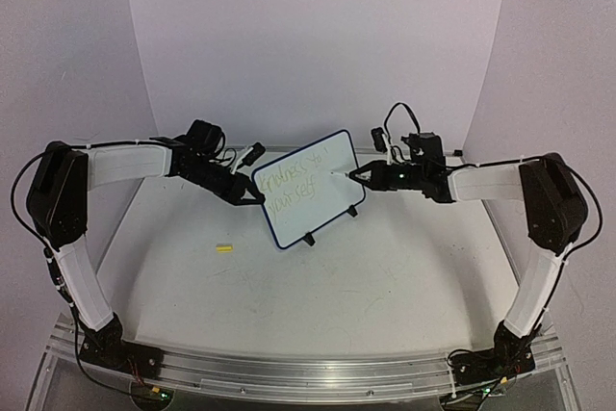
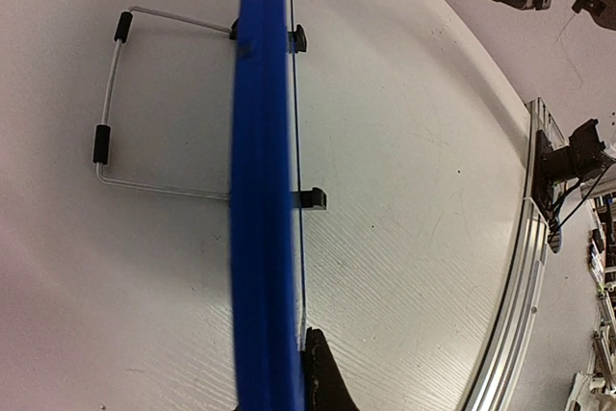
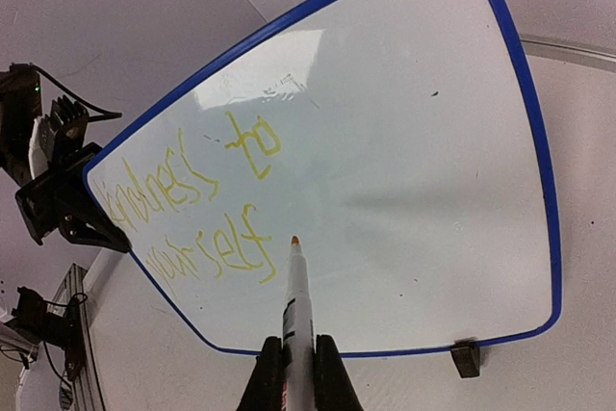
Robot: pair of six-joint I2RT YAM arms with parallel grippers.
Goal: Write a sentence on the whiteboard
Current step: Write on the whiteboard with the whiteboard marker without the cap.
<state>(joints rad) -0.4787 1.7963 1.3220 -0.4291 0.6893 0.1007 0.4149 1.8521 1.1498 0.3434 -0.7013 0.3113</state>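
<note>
- Closest to the camera is the aluminium rail (image 1: 308, 372) at the near edge of the table (image 1: 385, 286); both arms are bolted there, one at each end.
- On the left, the left arm rises from its base and reaches inward to the whiteboard (image 1: 322, 217).
- Its left gripper (image 1: 252, 195) is clenched on the left edge of the board. In the left wrist view the blue rim (image 2: 260, 190) runs straight through the jaws, with one dark finger (image 2: 322, 382) pressed on the front side.
- A small yellow piece (image 1: 224, 248) lies alone on the table, in front of this gripper and well apart from the board.
- The whiteboard stands tilted near the middle of the table on two black clip feet (image 2: 310, 199), with a wire stand (image 2: 111, 93) behind it.
- The sentence (image 3: 207, 209) is on the left half of the board in pale yellow, in two lines: "kindness to" above, "yourself" below.
- A white marker (image 3: 298, 305) points its orange tip just right of "yourself"; I cannot tell if the tip touches the surface.
- On the right, the right gripper (image 3: 295, 382) is grasping this marker by its barrel, one finger on each side.
</note>
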